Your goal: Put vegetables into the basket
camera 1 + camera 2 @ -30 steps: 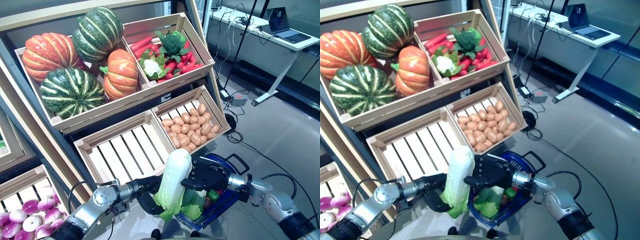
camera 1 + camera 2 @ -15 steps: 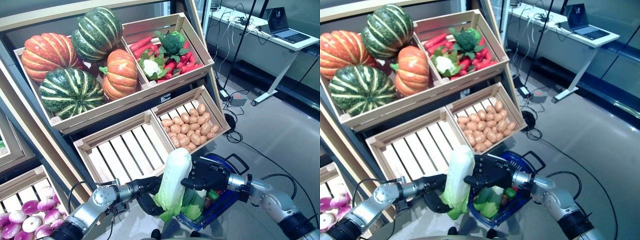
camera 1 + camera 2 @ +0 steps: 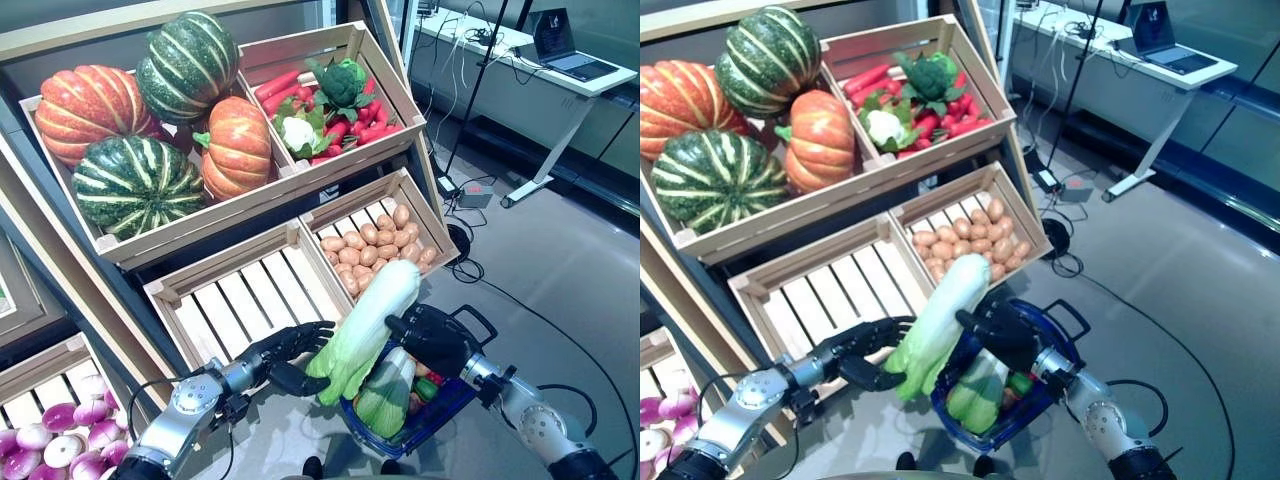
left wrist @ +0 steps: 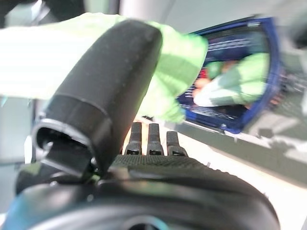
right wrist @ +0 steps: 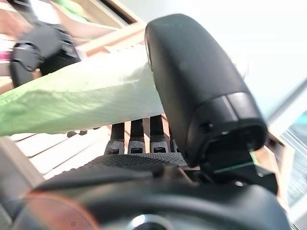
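Left hand (image 3: 283, 358): nearest, low at left; fingers opening, spread wide at the leafy green end of the napa cabbage (image 3: 368, 326), thumb pressed over the leaves in its own wrist view.
Right hand (image 3: 432, 338): beside it at right, above the basket; thumb clamped over the pale stalk, fingers curled under, gripping.
Napa cabbage: tipped over since a second ago! Then near upright between the hands, now slanting, white end up toward the potato crate (image 3: 378, 248), leafy end down at the left hand, over the basket's near-left rim.
Blue basket (image 3: 446, 399): on the floor under the right hand; already carrying another pale green cabbage (image 3: 386, 391) plus small red and green pieces.
Change, read for the task: cabbage laid over and swung toward the basket, so likely lining up for the drop; not yet inside.
Still needed: lower the leafy end past the rim, then let go with the right hand.
Empty slatted crate (image 3: 243, 306): just behind the left hand.
Far shelf: pumpkins (image 3: 145, 118) at left, mixed vegetables crate (image 3: 330, 100) at right, untouched.
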Controlling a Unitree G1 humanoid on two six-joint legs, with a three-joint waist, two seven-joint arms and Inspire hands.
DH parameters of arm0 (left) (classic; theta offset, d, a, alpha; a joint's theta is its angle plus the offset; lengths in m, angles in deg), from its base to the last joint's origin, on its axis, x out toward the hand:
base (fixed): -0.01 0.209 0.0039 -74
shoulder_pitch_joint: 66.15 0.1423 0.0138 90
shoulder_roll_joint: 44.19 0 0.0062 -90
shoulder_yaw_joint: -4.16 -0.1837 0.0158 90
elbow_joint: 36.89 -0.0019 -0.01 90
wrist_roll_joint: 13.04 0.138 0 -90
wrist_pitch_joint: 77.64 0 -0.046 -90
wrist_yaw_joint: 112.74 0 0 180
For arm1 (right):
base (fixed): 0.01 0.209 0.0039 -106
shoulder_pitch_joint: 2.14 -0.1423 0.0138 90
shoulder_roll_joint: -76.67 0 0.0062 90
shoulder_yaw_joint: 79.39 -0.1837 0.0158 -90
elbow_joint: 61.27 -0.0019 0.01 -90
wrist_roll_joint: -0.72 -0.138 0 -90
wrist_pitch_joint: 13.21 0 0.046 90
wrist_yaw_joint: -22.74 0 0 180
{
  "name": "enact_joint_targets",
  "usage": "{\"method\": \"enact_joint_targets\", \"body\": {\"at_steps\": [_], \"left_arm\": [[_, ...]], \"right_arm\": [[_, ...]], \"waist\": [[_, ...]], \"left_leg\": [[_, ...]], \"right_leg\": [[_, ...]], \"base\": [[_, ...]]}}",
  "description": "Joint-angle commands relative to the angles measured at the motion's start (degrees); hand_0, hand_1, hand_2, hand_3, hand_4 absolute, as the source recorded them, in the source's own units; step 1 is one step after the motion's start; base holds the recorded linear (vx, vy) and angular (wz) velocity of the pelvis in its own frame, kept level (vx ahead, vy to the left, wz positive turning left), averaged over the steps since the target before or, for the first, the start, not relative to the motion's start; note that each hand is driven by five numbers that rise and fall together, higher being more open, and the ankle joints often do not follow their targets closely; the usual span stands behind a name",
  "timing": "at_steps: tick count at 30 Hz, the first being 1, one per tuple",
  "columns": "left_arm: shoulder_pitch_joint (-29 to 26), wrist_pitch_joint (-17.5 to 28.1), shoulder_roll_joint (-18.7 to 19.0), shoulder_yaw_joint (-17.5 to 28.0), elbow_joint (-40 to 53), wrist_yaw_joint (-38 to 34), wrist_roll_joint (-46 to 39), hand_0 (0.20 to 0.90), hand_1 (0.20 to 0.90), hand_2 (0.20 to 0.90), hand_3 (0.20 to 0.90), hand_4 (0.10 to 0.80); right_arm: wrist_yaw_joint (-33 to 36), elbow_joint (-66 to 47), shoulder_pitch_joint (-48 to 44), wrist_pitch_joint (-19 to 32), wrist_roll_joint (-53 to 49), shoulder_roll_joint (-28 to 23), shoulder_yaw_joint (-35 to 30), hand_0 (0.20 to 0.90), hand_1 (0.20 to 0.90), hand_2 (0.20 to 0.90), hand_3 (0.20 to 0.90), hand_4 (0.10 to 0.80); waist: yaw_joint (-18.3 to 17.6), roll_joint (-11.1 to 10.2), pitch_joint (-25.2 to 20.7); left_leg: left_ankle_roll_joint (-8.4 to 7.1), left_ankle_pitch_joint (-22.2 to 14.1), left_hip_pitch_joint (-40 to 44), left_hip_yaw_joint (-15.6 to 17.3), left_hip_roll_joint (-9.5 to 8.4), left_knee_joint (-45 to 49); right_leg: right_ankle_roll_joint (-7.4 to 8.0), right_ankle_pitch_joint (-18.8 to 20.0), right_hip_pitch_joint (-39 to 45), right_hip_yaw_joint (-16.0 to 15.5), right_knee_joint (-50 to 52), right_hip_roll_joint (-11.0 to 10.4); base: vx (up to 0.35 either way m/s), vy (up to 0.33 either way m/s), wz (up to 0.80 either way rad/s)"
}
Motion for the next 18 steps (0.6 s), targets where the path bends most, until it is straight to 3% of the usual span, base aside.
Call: {"method": "enact_joint_targets", "body": {"at_steps": [1,5,8,18], "left_arm": [[-5.02,6.32,-1.16,3.1,1.0,-2.97,-5.35,0.9,0.9,0.9,0.9,0.8],[-9.09,9.29,-1.06,4.31,2.16,-6.17,-7.34,0.9,0.9,0.9,0.9,0.8],[-12.22,11.79,-0.18,4.51,3.21,-8.59,-9.34,0.9,0.9,0.9,0.9,0.8],[-17.12,20.75,0.53,6.17,6.24,-16.52,-11.21,0.9,0.9,0.9,0.9,0.8]], "right_arm": [[1.64,-3.22,-8.0,11.69,-14.49,4.64,-7.02,0.3,0.3,0.3,0.3,0.4],[5.55,-0.46,-13.5,17.96,-19.64,4.68,-10.72,0.3,0.3,0.3,0.3,0.4],[7.44,3.66,-18.07,22.02,-23.23,2.83,-13.41,0.3,0.3,0.3,0.3,0.4],[11.35,16.2,-24.91,27.59,-28.19,0.51,-17.5,0.3,0.3,0.3,0.3,0.4]], "waist": [[0.2,-1.31,2.14],[0.09,-0.46,8.11],[0.22,0.1,13.08],[1.66,0.47,21.6]], "left_leg": [[-0.79,-0.92,-2.97,-1.24,1.0,0.07],[-1.01,0.66,-8.02,-1.71,0.91,0.59],[-1.38,0.87,-14.08,-1.67,0.41,6.03],[-2.93,-0.29,-30.22,-3.64,-0.88,20.48]], "right_leg": [[2.27,0.74,-1.76,0.27,2.49,-2.95],[1.24,0.53,-7.16,0.18,5.46,-2.22],[0.17,-0.52,-12.15,-0.49,10.62,-1.66],[-1.38,-2.3,-23.26,-1.5,20.57,-2.11]], "base": [[-0.282,-0.06,0.01],[-0.384,-0.061,0.02],[-0.283,-0.075,0.11],[-0.145,-0.077,0.11]]}}
